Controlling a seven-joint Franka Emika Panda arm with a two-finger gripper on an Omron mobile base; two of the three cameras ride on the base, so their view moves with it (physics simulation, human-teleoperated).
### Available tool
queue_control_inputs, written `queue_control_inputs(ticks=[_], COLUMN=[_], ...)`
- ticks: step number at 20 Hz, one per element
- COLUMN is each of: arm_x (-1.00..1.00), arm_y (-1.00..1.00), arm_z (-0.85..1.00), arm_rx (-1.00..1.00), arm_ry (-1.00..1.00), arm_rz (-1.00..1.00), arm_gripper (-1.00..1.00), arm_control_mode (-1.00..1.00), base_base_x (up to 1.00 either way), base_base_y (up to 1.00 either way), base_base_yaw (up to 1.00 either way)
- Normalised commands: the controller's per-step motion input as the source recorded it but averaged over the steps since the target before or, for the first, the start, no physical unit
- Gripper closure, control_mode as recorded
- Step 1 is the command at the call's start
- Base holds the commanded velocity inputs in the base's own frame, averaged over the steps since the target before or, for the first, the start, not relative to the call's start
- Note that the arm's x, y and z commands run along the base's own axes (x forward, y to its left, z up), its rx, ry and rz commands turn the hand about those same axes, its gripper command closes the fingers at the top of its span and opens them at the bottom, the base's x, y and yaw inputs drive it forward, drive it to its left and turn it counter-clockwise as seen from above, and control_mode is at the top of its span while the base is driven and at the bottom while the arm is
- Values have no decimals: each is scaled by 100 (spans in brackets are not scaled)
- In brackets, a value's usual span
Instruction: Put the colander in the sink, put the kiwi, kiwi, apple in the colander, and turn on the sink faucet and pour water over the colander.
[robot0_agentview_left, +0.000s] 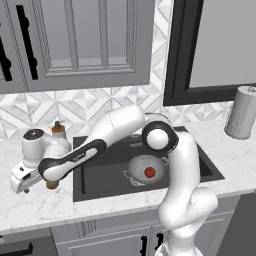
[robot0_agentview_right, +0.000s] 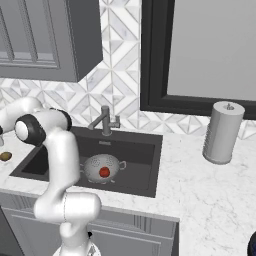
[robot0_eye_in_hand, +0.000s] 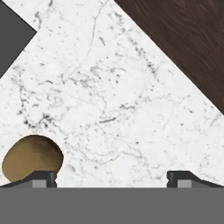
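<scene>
The jaws (robot0_eye_in_hand: 112, 179) stand wide open and hold nothing, low over the white marble surface (robot0_eye_in_hand: 109, 87) to the left of the sink (robot0_agentview_left: 100, 175). In the hand view one kiwi (robot0_eye_in_hand: 31, 158) lies on the surface just at the left jaw tip, a little beyond it and not between the two tips; whether it touches the tip I cannot tell. The space between the jaws is bare marble. In the left base view the kiwi (robot0_agentview_left: 52, 184) shows as a small brown spot under the hand, beside the sink's left edge.

The colander (robot0_agentview_left: 146, 169) sits inside the sink, well apart from the jaws, with the apple (robot0_agentview_left: 149, 172) in it. The faucet (robot0_agentview_right: 105, 120) stands behind the sink. I see one kiwi for certain.
</scene>
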Motion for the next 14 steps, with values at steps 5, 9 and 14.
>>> queue_control_inputs(ticks=[5, 9, 14], arm_x=[33, 27, 21], arm_y=[8, 0, 0], arm_z=[0, -13, -30], arm_rx=[0, 0, 0], arm_ry=[0, 2, 3], arm_rz=[0, 0, 0], arm_gripper=[-100, -100, -100], arm_control_mode=[-100, -100, -100], base_base_x=[0, 0, 0], base_base_y=[0, 0, 0], base_base_yaw=[0, 0, 0])
